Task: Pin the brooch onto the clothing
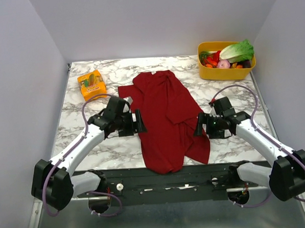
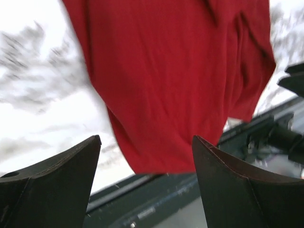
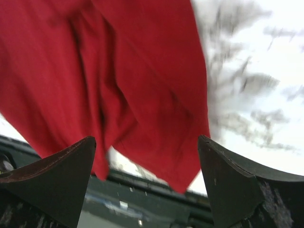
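The marbled bench [image 1: 82,148] carries the dark red shirt [image 1: 165,118], which lies crumpled in the middle with its collar to the far side and its lower edge over the near edge. The left hand [image 1: 140,121] and the right hand [image 1: 199,126] stand just beside the shirt, one on each side, both released, grasping nothing. A brooch would be too small to tell.
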{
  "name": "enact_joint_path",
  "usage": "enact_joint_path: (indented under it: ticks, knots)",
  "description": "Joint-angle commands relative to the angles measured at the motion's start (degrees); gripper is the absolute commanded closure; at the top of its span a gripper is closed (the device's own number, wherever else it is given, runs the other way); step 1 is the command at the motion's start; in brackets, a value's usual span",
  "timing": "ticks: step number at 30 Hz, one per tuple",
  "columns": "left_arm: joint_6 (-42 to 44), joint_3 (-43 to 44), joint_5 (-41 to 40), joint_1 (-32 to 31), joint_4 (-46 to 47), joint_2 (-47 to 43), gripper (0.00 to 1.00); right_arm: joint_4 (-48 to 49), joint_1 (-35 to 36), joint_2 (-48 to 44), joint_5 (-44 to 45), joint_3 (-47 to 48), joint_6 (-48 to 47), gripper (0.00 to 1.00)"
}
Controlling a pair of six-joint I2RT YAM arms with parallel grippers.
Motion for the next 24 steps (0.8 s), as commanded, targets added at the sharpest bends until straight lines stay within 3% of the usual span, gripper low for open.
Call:
enact_joint_path:
  ticks: [1, 7, 10, 12, 14, 16, 17, 18, 20, 24]
  knots:
    - [-9.84, -3.98, 1.36, -6.55, -0.78, -1.87, 0.16, -6.66, 2.88, 0.33, 1.87, -1.90, 3.35, 0.06]
    - [-12.33, -10.84, 1.53, -10.86, -0.25, -0.91, 0.19, -9.04, 10.17, 4.98, 4.95, -1.20, 4.85, 0.08]
    - [-12.33, -12.34, 2.06, -12.09, -0.25, -0.29, 0.20, -10.88, 14.56, 11.04, 6.27, 0.55, 4.24, 0.14]
    - [-12.41, -12.87, 2.23, -12.80, -0.25, -0.20, 0.20, -12.19, 16.77, 15.77, 7.23, 2.39, 3.44, 0.23]
    - [-12.33, -12.96, 2.32, -13.59, -0.17, 0.06, 0.20, -13.34, 19.23, 18.87, 8.29, 3.98, 1.95, 0.25]
    - [-12.94, -13.22, 3.02, -14.03, 0.27, 0.41, 0.20, -13.26, 19.85, 22.82, 6.11, 4.77, -0.15, 0.36]
    - [-13.20, -13.31, 3.11, -14.81, 1.49, 0.59, 0.20, -12.74, 19.85, 23.71, 5.40, 4.95, -0.51, 0.62]
    - [-13.73, -13.66, 3.20, -15.26, 2.29, 0.85, 0.20, -12.21, 19.85, 24.41, 4.96, 5.56, -1.03, 0.77]
    - [-15.40, -14.01, 3.64, -17.09, 4.65, 2.08, 0.20, -12.29, 19.85, 25.03, 5.13, 8.02, -1.74, 0.90]
    - [-17.86, -14.97, 2.94, -21.05, 7.21, 4.02, 0.20, -13.78, 19.85, 22.32, 8.20, 14.43, -2.01, 0.99]
